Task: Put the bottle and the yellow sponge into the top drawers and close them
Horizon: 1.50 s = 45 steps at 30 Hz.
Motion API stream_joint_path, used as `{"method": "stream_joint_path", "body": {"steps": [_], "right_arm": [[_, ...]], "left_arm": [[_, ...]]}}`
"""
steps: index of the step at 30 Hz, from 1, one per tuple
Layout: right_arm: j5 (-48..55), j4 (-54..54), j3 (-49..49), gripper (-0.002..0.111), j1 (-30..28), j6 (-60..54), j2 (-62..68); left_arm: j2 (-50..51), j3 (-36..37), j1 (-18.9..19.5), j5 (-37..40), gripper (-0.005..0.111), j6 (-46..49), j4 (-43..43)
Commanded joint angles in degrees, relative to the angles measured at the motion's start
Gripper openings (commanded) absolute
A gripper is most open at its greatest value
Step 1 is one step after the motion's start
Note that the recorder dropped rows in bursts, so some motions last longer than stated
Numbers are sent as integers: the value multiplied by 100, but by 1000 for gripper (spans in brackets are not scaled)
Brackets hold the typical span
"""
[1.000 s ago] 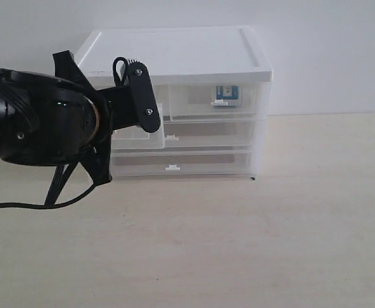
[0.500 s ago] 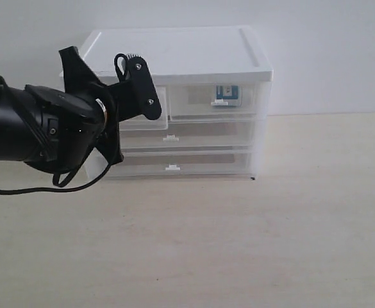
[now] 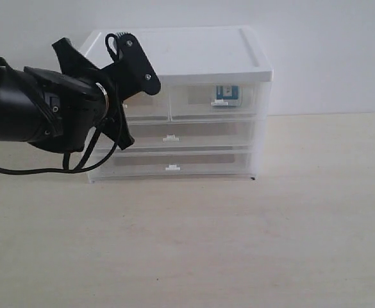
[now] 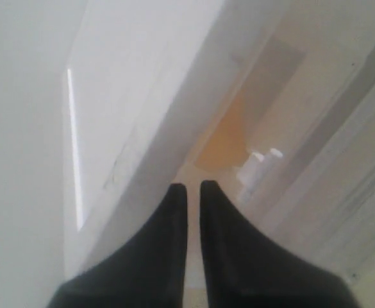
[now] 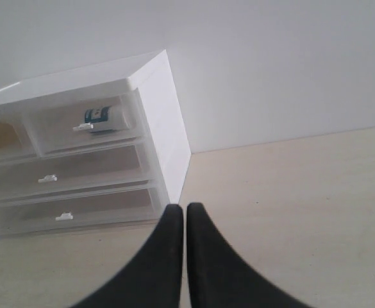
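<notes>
The white cabinet has two top drawers, both pushed in flush. The right top drawer holds the bottle, also seen as the bottle in the right wrist view. My left gripper is shut and empty, its tips at the front of the left top drawer. Through that drawer's clear front the yellow sponge shows just beyond the left gripper, beside the white tab handle. The right gripper is shut, empty, above the table, away from the cabinet.
Two full-width drawers sit shut under the top pair. The left arm's black body and its cable cover the cabinet's left side. A white wall stands behind the tan table.
The left top drawer stood out from the cabinet and is now flush. My left gripper rose and moved toward the cabinet, pushing it in.
</notes>
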Motion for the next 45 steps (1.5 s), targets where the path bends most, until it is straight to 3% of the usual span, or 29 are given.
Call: {"method": "stream_joint_path", "body": {"steps": [1, 8, 12, 27, 36, 45], "right_arm": [[-25, -16, 0, 0, -13, -54, -24], [-3, -16, 0, 0, -13, -54, -24], [25, -16, 0, 0, -13, -54, -24], [79, -16, 0, 0, -13, -65, -24], [100, -16, 0, 0, -13, -65, -24], [154, -44, 0, 0, -13, -77, -24]], "left_arm": [[-317, 121, 18, -293, 4, 599, -1241], [-771, 356, 33, -721, 4, 723, -2483], [-1111, 628, 241, -1153, 4, 723, -3135], [-2405, 1841, 2020, -2882, 4, 737, -5394], [-3067, 2548, 3024, -4208, 4, 512, -5869], [-4043, 3054, 3165, -5344, 4, 445, -6026]]}}
